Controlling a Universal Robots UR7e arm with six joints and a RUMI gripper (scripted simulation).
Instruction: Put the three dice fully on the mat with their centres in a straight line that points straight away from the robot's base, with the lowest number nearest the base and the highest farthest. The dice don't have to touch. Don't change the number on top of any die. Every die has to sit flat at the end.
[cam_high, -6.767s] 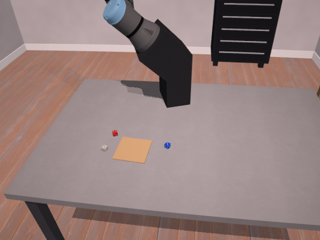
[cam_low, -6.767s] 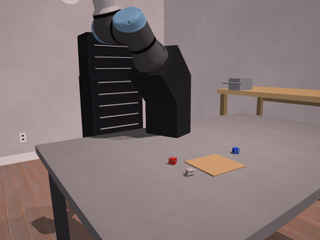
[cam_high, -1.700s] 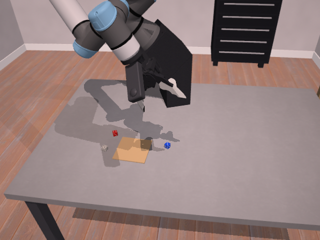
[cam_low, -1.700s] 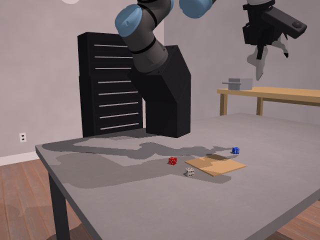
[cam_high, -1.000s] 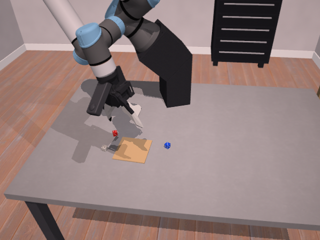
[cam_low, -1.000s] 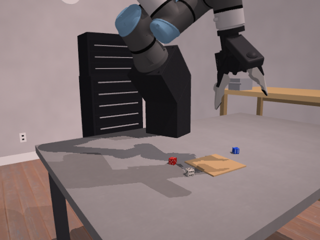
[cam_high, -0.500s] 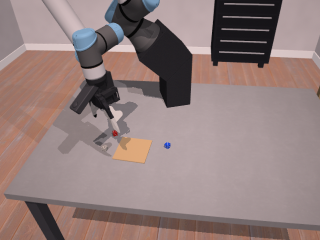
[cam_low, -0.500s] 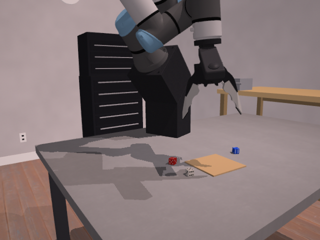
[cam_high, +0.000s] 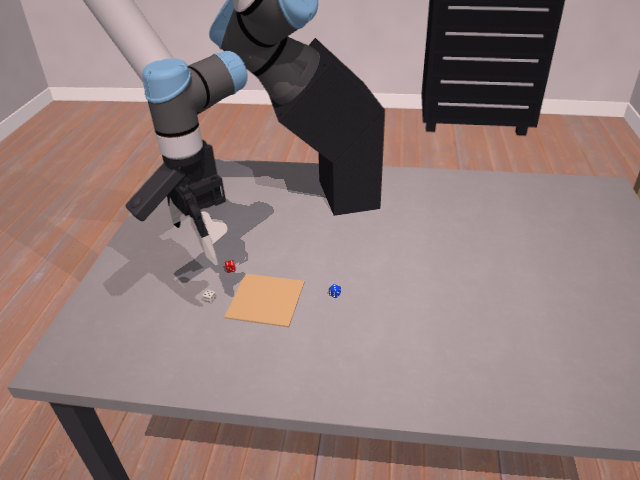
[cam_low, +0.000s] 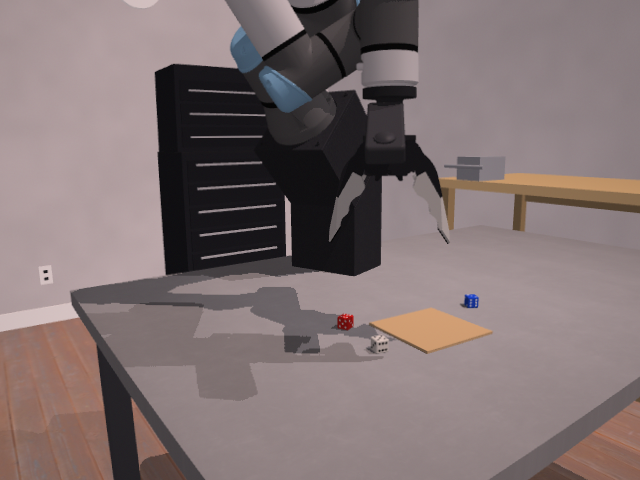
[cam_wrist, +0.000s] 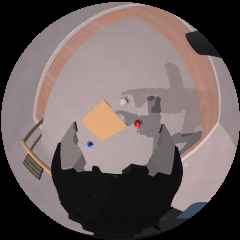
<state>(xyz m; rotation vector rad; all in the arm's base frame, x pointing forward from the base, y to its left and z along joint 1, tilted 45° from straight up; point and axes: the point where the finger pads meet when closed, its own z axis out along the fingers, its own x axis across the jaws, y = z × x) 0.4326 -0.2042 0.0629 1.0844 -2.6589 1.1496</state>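
Three dice lie on our grey table (cam_high: 413, 361), none on the tan mat (cam_high: 265, 306): the red die (cam_high: 230, 266) by its far left corner, the white die (cam_high: 208, 296) just left of it, the blue die (cam_high: 334, 290) to its right. Our gripper (cam_low: 388, 219) hangs above them, fingers spread wide, holding nothing.
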